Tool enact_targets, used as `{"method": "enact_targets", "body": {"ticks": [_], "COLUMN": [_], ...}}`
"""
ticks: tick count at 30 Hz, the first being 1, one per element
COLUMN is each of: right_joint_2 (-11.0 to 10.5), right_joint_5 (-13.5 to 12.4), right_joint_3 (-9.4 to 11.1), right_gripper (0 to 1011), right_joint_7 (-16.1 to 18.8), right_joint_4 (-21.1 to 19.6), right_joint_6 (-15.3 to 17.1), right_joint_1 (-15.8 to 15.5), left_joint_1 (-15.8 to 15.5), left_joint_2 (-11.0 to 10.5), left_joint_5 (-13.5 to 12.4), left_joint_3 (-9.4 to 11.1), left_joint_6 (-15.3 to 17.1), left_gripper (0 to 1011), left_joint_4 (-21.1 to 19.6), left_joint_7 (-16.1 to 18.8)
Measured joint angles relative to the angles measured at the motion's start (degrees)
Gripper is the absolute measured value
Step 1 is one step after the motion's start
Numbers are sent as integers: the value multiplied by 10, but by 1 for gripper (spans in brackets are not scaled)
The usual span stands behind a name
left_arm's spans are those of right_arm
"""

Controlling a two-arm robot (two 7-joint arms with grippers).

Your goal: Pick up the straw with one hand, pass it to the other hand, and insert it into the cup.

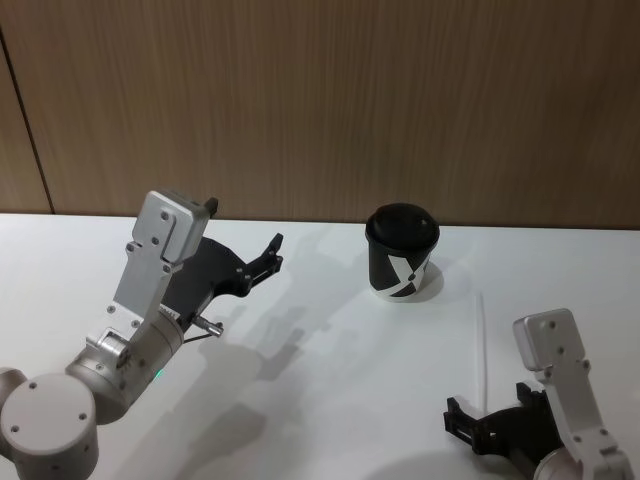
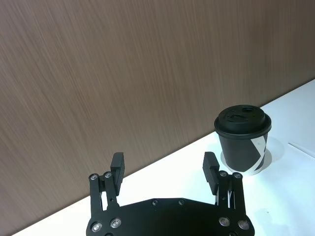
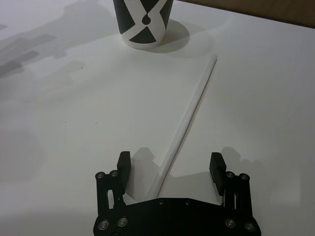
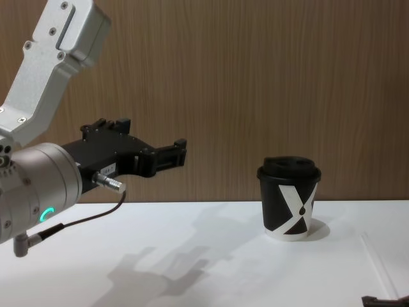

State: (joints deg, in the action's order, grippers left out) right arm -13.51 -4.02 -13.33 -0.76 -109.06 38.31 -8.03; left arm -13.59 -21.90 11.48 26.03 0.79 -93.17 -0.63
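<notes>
My right gripper (image 3: 171, 160) has jaws wide astride the near end of the straw (image 3: 197, 98), flat on the bench (image 1: 330, 390) right of the cup (image 1: 402, 252), and closing too high could roll it clear, while the left gripper (image 2: 165, 164) hangs raised, jaws wide.

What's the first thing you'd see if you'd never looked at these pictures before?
The black cup with its bold white X pattern stands out, upright near the back of the white table. To its right lies a long white straw, and the right gripper sits low over its near end, jaws open on either side. The left gripper, also open, hangs raised on the left.
</notes>
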Motion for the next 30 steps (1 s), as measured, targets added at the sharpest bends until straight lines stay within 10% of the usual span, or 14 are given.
{"method": "enact_targets", "body": {"ticks": [9, 30], "right_joint_2": [4, 6], "right_joint_5": [3, 6], "right_joint_3": [-1, -2], "right_gripper": [967, 491], "right_joint_7": [1, 3], "right_joint_4": [2, 4], "right_joint_6": [4, 7], "right_joint_1": [0, 1], "left_joint_1": [0, 0], "left_joint_2": [0, 0], "left_joint_5": [0, 0], "left_joint_3": [0, 0], "left_joint_6": [0, 0], "left_gripper": [1000, 1000], "left_joint_4": [0, 0], "left_joint_7": [0, 0]}}
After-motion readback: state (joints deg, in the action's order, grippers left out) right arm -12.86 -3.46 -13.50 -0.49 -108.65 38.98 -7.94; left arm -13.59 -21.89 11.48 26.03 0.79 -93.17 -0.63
